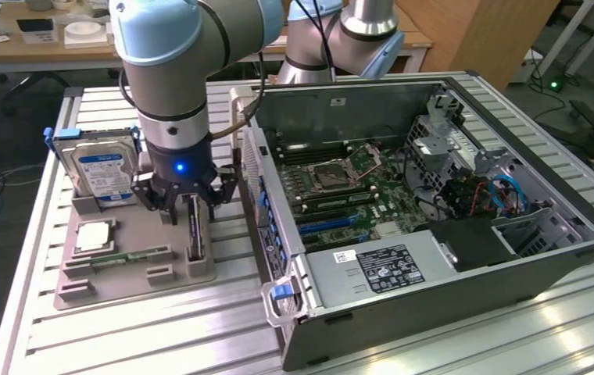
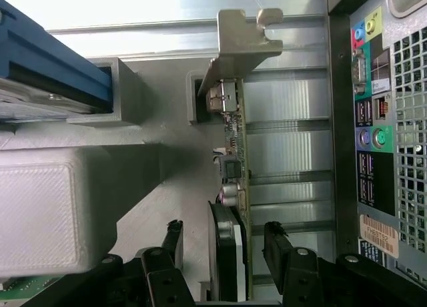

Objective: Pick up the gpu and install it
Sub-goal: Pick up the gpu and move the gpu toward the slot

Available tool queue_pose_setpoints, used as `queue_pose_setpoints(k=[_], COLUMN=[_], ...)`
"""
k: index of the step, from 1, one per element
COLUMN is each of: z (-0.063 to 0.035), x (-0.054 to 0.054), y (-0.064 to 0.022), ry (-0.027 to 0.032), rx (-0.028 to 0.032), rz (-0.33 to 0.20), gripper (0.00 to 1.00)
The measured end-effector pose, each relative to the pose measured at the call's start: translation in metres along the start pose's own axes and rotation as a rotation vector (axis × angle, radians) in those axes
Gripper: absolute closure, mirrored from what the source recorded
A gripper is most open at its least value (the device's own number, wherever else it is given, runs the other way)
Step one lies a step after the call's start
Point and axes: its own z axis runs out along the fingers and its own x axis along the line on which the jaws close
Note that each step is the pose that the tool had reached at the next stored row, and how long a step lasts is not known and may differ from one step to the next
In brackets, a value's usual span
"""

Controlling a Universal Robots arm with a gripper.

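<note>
Jaws apart, the black gripper straddles the thin dark silver-bracketed gpu card (pick-up step, I'd judge), needing a centred squeeze

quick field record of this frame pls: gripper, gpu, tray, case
gripper: open, low over the tray, one finger each side of the gpu
gpu: standing on edge in its tray slot, metal bracket at the end away from the fingers, not gripped
tray: also holds an upright hard drive
case: open, on the exterior view's right of the tray; gpu not installed
</note>
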Motion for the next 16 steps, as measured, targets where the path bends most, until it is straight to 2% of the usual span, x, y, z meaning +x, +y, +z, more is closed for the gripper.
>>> queue_pose_setpoints(k=[16], z=[0.0001], x=[-0.0002], y=[-0.0021], ry=[-0.0002], rx=[0.0019], rz=[0.0], gripper=[0.41])
